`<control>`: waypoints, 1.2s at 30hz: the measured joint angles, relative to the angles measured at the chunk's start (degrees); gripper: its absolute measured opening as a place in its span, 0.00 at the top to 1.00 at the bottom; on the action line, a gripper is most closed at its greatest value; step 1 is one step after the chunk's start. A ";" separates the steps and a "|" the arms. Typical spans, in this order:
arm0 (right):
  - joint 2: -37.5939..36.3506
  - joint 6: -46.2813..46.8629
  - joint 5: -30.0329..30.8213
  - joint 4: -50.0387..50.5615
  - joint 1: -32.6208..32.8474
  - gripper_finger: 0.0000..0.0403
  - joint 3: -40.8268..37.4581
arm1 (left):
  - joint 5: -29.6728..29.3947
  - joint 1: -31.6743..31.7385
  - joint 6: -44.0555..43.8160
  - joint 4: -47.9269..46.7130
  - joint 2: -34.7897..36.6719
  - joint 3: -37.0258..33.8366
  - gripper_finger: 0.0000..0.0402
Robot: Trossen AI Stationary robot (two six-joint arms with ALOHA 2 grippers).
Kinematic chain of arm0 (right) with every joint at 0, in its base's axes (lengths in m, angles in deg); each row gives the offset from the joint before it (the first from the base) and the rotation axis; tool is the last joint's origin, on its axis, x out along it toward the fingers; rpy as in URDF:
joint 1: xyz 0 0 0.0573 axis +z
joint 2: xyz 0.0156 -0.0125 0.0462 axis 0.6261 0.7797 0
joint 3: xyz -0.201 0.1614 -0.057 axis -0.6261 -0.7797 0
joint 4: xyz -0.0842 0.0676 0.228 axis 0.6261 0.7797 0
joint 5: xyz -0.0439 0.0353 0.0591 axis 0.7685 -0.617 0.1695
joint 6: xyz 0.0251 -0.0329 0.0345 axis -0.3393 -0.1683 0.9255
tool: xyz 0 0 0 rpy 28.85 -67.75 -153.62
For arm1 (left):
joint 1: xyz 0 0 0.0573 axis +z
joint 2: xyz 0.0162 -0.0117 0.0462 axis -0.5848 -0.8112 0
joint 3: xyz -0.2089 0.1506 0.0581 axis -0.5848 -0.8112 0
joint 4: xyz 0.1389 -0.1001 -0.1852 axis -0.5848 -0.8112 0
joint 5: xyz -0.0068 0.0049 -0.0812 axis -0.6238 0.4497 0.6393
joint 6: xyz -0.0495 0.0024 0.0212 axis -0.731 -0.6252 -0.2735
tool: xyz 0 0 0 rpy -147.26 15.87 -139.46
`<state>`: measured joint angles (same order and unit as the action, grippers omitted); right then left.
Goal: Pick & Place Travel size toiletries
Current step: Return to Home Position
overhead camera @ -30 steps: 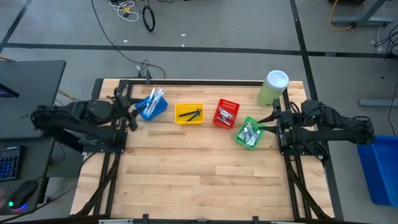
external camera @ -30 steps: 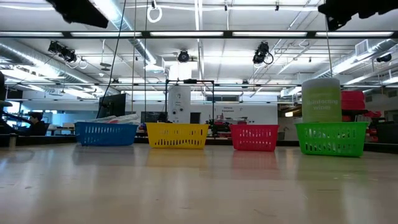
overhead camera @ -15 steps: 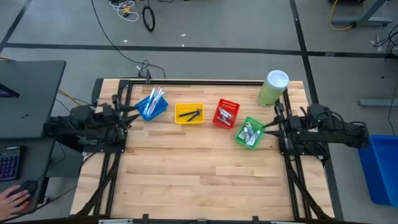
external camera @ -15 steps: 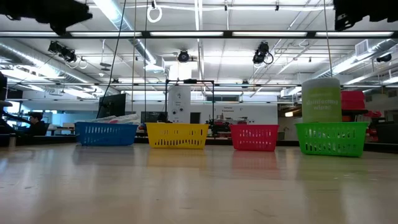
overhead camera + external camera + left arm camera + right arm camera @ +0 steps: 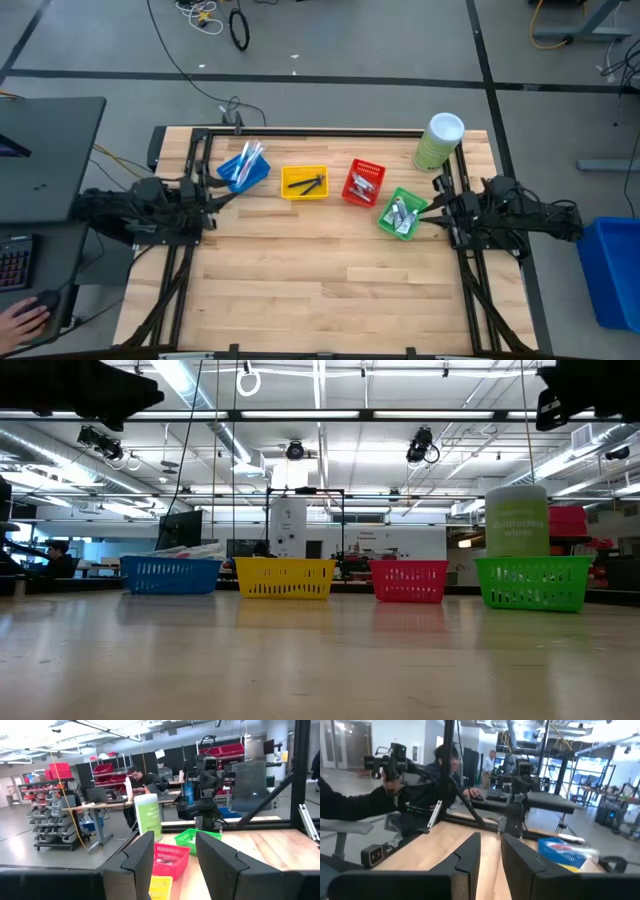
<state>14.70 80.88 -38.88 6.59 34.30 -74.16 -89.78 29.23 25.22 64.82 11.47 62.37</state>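
Two black jointed arms [image 5: 125, 205], matte casings, broad angular fingers [image 5: 142, 857] (flat-faced, wedge-tipped)

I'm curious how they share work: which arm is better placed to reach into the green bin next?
Probably right: the right end effector sits beside the green bin; the left end effector is off by the blue bin.

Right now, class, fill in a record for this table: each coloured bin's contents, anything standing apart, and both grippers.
Blue bin: pale toothbrushes
Yellow bin: dark slim items
Red bin: silvery items
Green bin: small white tubes
Canister: upright, beyond the green bin
Left gripper: open, empty, at table's left edge
Right gripper: open, empty, beside the green bin
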 joint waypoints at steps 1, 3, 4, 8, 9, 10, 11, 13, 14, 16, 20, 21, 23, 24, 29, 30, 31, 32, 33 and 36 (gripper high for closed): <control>0.01 0.64 0.02 -1.22 -0.01 0.79 -1.04 | -0.04 0.00 0.04 1.34 0.10 -1.16 0.62; 0.01 1.86 -0.11 -3.36 -0.01 0.79 -2.89 | -0.03 0.01 0.19 3.22 0.33 -3.34 0.62; 0.01 2.00 -0.13 -3.92 0.00 0.79 -3.75 | -0.02 0.01 0.19 4.57 0.27 -4.23 0.62; 0.01 2.74 -0.20 -6.43 -0.01 0.79 -6.55 | -0.01 0.00 -1.05 6.19 0.29 -6.59 0.62; 0.01 2.79 -0.47 -6.60 0.00 0.79 -6.90 | 0.10 0.01 -1.56 6.25 0.29 -6.92 0.62; 0.01 2.81 -0.77 -7.10 -0.01 0.79 -7.27 | 0.39 0.01 -1.72 6.36 0.29 -7.11 0.62; 0.01 2.78 -0.83 -7.55 -0.01 0.79 -7.65 | 0.79 0.00 -1.72 6.71 0.29 -7.33 0.62; 0.01 2.87 -0.87 -8.78 -0.01 0.79 -8.63 | 1.19 0.01 -1.77 7.87 0.29 -8.17 0.62; 0.01 2.97 -0.89 -9.69 0.01 0.79 -9.35 | 1.33 0.00 -1.78 8.33 0.29 -8.73 0.62; 0.01 2.97 -0.90 -11.23 0.01 0.79 -10.72 | 1.39 0.01 -1.85 9.20 0.29 -9.83 0.62; 0.01 3.00 -0.92 -15.13 0.00 0.79 -12.98 | 1.39 0.01 -2.17 11.22 0.29 -11.53 0.62; 0.01 3.11 -0.92 -15.83 0.01 0.79 -13.51 | 1.39 -0.01 -2.13 11.45 0.29 -11.75 0.62; 0.01 3.78 -0.90 -15.90 -0.01 0.79 -14.40 | 1.39 0.01 -2.20 11.72 0.29 -12.18 0.62; 0.08 4.47 -0.90 -15.49 0.01 0.79 -14.40 | 1.39 -0.01 -2.40 11.73 0.29 -12.48 0.62; 0.04 5.78 -0.90 -15.07 -0.01 0.79 -14.40 | 1.44 -0.01 -5.15 12.07 0.29 -13.54 0.62; 0.04 5.40 -0.90 -14.87 -0.01 0.79 -14.40 | 1.44 0.01 -5.48 11.97 0.27 -13.54 0.62; 0.04 5.06 -0.90 -14.47 0.01 0.79 -14.40 | 1.44 -0.01 -5.63 11.87 0.27 -13.54 0.62; 0.04 4.81 -0.90 -14.12 0.01 0.79 -14.40 | 1.44 -0.01 -5.70 11.95 0.27 -13.54 0.62; 0.04 4.66 -0.90 -13.79 0.01 0.79 -14.40 | 1.42 0.01 -5.70 11.94 0.27 -13.54 0.62; 0.04 4.58 -0.87 -13.69 -0.01 0.79 -14.40 | 0.72 -0.01 -7.49 11.92 0.24 -13.54 0.62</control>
<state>14.74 85.46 -39.76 -7.09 34.29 -88.56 -89.06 29.22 17.73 76.74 11.71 48.82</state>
